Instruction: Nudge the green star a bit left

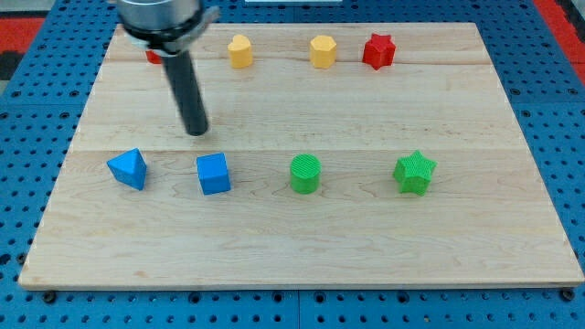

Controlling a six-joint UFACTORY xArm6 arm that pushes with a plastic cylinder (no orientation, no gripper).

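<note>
Green star (415, 173) sits lower right of frame, untouched, w/ green cylinder (305, 174) well to its left. Bare rod holds nothing; my tip (196, 131) moves low just behind blue cube (214, 173), far off, so must swing round to star's right side for leftward push

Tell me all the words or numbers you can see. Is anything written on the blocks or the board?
None: no words, numbers or signs show anywhere.
The wooden board is plain.
The green star, green cylinder, blue cube and red star carry no writing.
My tip, behind the blue cube, is unmarked too.
</note>
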